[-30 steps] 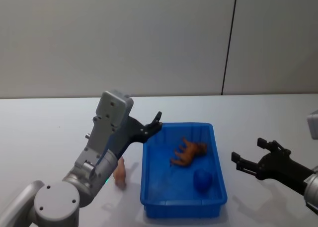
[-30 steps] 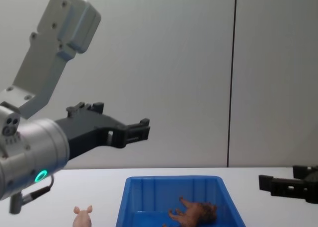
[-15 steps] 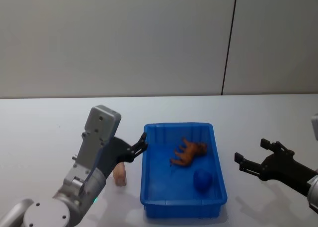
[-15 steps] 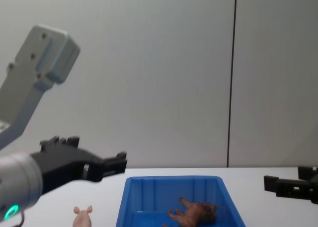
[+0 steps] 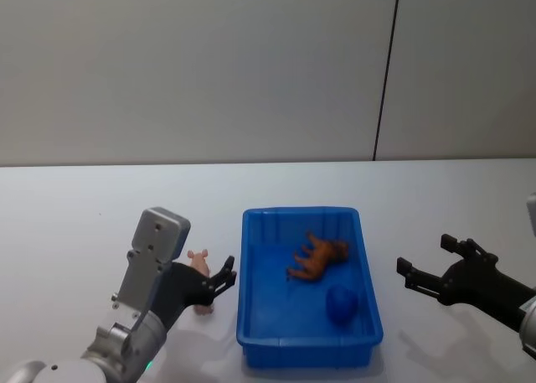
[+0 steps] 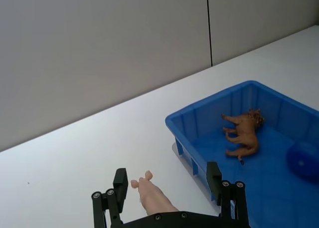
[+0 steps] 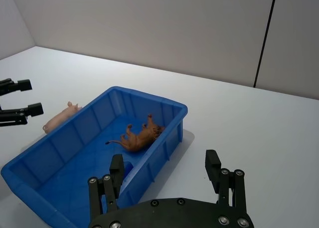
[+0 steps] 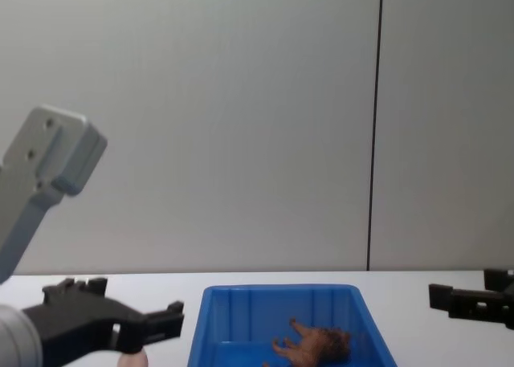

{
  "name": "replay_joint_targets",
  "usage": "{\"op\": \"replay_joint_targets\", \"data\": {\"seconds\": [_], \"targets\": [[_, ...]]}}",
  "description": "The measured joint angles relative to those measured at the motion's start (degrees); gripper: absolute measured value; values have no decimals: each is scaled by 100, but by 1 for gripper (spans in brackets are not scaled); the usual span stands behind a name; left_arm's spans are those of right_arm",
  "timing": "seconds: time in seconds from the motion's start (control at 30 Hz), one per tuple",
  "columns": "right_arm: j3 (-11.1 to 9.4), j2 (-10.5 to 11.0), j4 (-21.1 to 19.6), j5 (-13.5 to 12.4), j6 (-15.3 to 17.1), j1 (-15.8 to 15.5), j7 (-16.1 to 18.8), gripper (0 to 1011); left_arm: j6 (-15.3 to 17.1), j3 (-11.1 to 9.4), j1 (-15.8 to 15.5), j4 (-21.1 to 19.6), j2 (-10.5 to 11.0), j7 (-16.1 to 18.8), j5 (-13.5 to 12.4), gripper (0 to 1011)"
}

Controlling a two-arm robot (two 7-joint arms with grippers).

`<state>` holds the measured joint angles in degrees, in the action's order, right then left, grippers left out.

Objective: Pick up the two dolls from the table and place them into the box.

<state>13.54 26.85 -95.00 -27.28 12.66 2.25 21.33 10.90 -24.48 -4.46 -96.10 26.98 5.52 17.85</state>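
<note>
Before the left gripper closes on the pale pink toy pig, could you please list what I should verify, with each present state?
1. Left gripper open: ok.
2. Pale pink toy pig lies between its fingers: not yet, they are still above it.
3. Pig rests on white tabletop, outside bright blue plastic bin: ok.
4. Fingers clear of bin wall: ok.
5. Shaggy reddish-brown toy animal inside bin: ok.
6. Right gripper open, right of bin: ok.

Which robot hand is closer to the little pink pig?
Left. The left gripper is open just above the pig. The right gripper is open beyond the far side of the blue box.
</note>
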Motion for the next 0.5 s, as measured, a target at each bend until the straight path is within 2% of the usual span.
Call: {"op": "replay_joint_targets", "data": {"seconds": [0.5], "targets": [[-4, 7, -5, -8, 0, -8, -3, 1001, -129, 67, -80, 591, -74, -379, 77, 1001]]}}
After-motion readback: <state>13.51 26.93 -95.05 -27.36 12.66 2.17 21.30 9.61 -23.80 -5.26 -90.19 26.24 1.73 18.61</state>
